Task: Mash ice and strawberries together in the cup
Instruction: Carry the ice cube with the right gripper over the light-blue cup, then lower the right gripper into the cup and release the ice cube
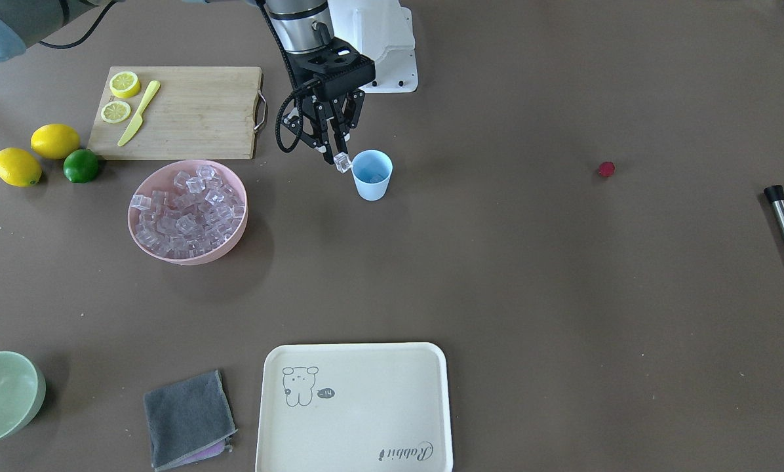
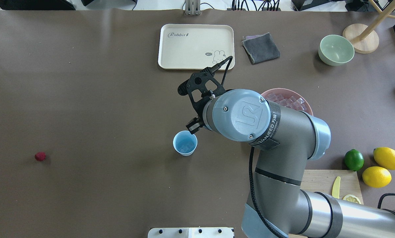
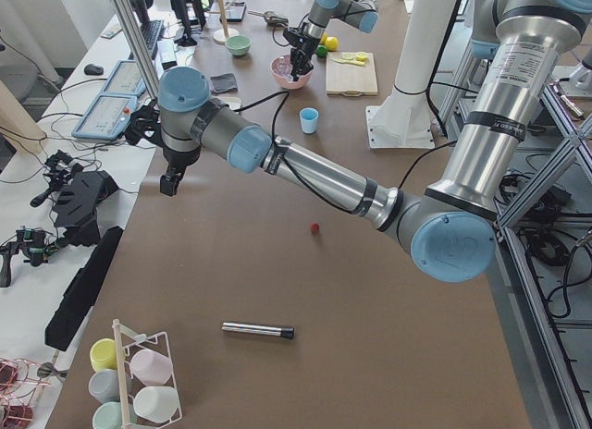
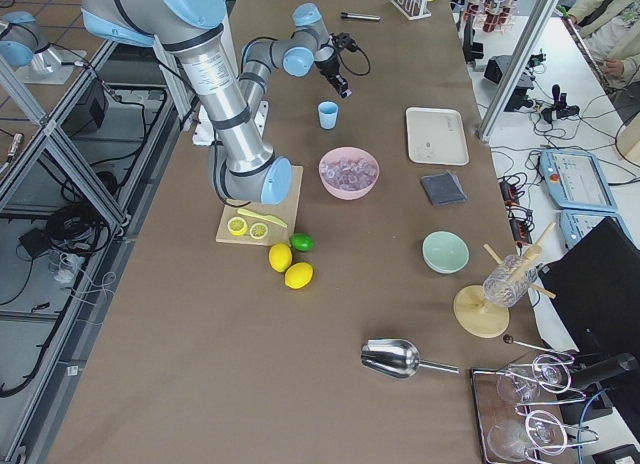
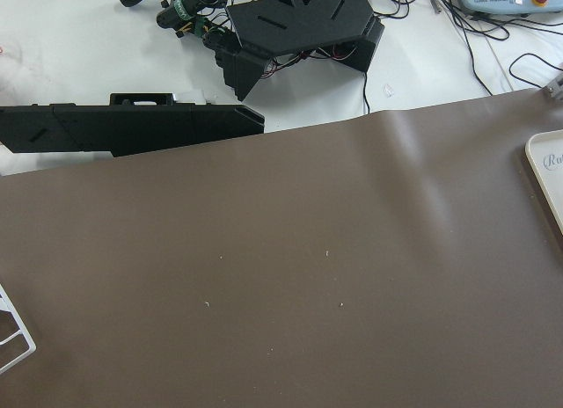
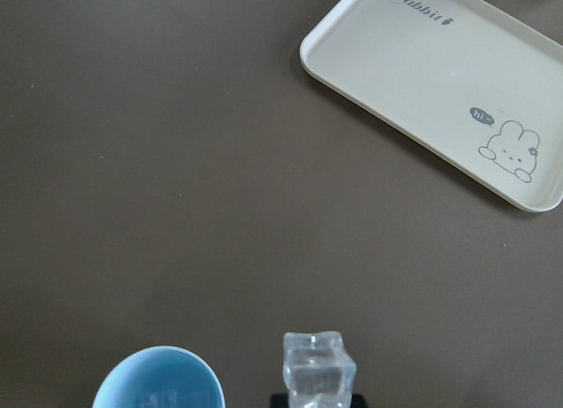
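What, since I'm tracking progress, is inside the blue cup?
Clear ice lies at the cup bottom; no strawberry there. The wall hides part, so the cube count is unclear.

Wide table [image 1: 497,275] lies between cup [image 1: 372,174] and strawberry [image 1: 606,169] — pink bowl [image 1: 189,257] and right hand [image 1: 338,156] crowd the cup's other side.

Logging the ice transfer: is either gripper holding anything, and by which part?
The right gripper pinches one ice cube by opposite sides at its fingertips, just beside the cup. The left gripper holds nothing.
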Available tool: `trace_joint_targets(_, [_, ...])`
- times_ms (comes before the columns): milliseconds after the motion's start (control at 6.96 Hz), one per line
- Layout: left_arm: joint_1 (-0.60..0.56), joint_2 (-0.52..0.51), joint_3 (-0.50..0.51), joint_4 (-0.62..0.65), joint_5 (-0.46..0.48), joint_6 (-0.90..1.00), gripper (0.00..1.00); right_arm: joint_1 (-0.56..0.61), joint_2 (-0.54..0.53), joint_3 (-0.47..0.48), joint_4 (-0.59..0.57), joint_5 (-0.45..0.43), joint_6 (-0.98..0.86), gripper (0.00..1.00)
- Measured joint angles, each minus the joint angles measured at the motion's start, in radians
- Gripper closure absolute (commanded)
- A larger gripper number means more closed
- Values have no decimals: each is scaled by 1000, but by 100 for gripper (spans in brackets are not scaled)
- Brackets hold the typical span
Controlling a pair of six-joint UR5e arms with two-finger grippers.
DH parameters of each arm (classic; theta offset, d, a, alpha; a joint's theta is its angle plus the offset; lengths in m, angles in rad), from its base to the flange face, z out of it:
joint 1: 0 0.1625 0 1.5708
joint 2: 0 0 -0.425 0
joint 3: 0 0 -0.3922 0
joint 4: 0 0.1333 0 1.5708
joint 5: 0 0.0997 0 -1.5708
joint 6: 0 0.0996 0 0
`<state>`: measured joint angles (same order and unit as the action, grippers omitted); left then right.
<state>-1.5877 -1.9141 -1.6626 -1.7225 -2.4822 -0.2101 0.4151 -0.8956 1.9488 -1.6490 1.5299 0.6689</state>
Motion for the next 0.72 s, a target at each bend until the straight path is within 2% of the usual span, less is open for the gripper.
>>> trace_joint_targets(718, [0, 1, -5, 0, -1, 0, 2, -21, 46, -65, 2, -1, -20, 100])
